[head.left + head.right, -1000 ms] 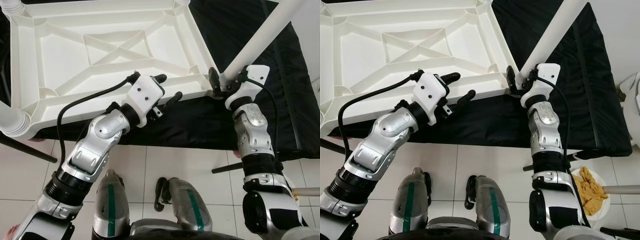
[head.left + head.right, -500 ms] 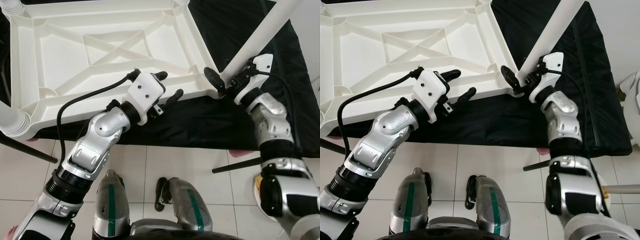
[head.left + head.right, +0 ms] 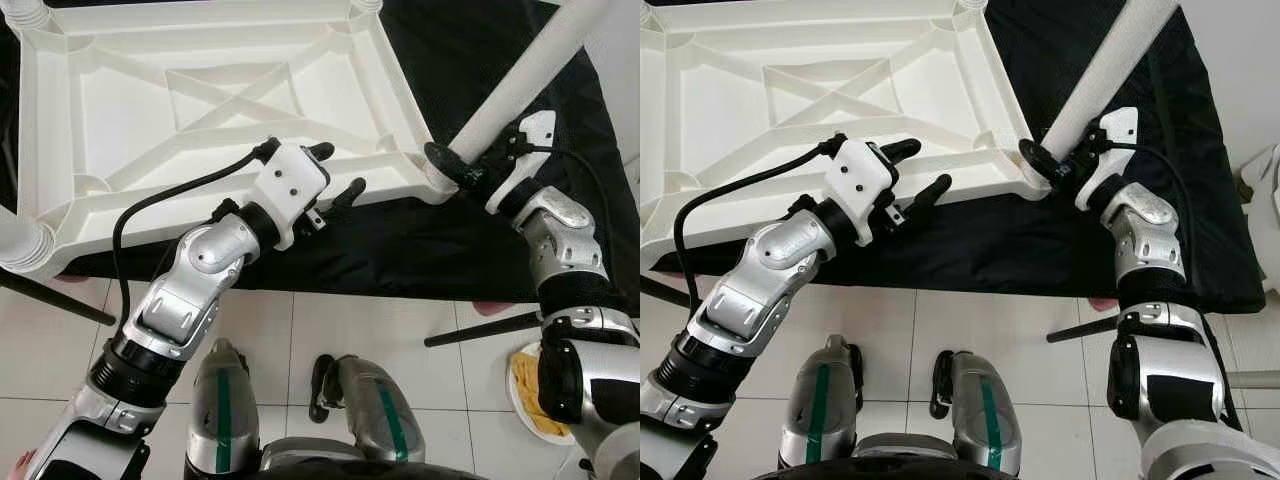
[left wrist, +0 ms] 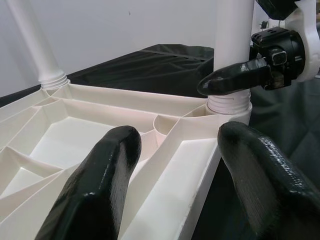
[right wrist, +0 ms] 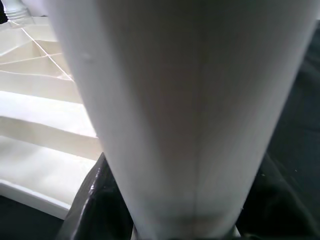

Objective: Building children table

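Observation:
The white plastic table top [image 3: 120,110] lies upside down on a black cloth, its ribs facing up. My left gripper [image 3: 342,168] is open, with one finger on each side of the near rim [image 4: 180,165]. At the near right corner a white leg [image 3: 520,80] stands slanted, its threaded lower end [image 4: 229,102] in the corner socket. My right gripper [image 3: 462,165] is shut on this leg just above the socket. The right wrist view shows the leg [image 5: 190,100] close up with a black finger [image 5: 95,200] beside it.
Other white legs stand in the near left corner [image 3: 25,240] and the far corners [image 4: 32,40]. The black cloth [image 3: 480,50] extends to the right. Thin black rods [image 3: 480,330] cross the tiled floor, and a plate with yellow pieces [image 3: 535,385] lies at the lower right.
My right arm has swung out to the right and its wrist has turned around the leg's lower end, which stays at the corner. The left gripper has not moved.

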You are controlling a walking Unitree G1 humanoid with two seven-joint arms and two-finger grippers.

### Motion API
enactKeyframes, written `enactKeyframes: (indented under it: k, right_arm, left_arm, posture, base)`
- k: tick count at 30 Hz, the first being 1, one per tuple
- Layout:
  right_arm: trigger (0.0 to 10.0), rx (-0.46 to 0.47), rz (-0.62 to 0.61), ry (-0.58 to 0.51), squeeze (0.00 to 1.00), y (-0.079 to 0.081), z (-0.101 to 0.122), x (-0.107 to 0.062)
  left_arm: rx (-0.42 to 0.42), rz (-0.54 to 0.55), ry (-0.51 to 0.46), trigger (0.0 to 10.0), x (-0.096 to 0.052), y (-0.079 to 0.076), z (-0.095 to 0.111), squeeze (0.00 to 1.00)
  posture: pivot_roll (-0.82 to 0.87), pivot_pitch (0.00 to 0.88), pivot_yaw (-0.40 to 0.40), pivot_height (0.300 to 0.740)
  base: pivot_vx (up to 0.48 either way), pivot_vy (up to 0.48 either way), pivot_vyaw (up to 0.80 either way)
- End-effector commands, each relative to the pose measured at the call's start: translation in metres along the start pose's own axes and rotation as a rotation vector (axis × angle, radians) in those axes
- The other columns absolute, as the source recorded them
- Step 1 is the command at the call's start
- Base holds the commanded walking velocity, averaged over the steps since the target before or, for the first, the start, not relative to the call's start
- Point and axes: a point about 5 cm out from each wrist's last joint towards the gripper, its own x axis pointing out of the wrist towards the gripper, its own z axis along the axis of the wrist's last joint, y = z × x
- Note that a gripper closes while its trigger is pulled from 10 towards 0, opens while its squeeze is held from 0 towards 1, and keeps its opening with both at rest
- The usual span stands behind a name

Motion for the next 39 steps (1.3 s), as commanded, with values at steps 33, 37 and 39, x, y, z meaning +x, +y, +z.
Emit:
enactKeyframes:
  k: [33,37,39]
  right_arm:
    - [0.0,0.121,-0.306,-0.135,0.00,0.023,-0.015,0.011]
    - [0.0,0.117,-0.420,-0.153,0.00,0.022,-0.013,0.012]
    - [0.0,0.117,-0.420,-0.153,0.00,0.022,-0.013,0.012]
  left_arm:
    - [-0.050,-0.102,0.032,10.0,-0.002,-0.013,-0.007,0.00]
    - [-0.050,-0.102,0.032,10.0,-0.003,-0.013,-0.007,0.00]
    - [-0.050,-0.102,0.032,10.0,-0.003,-0.013,-0.007,0.00]
  posture:
    - [0.11,0.049,-0.101,0.740]
    - [0.11,0.047,-0.101,0.740]
    - [0.11,0.047,-0.101,0.740]
  base:
    - [0.000,0.000,0.00]
    - [0.000,0.000,0.00]
    - [0.000,0.000,0.00]
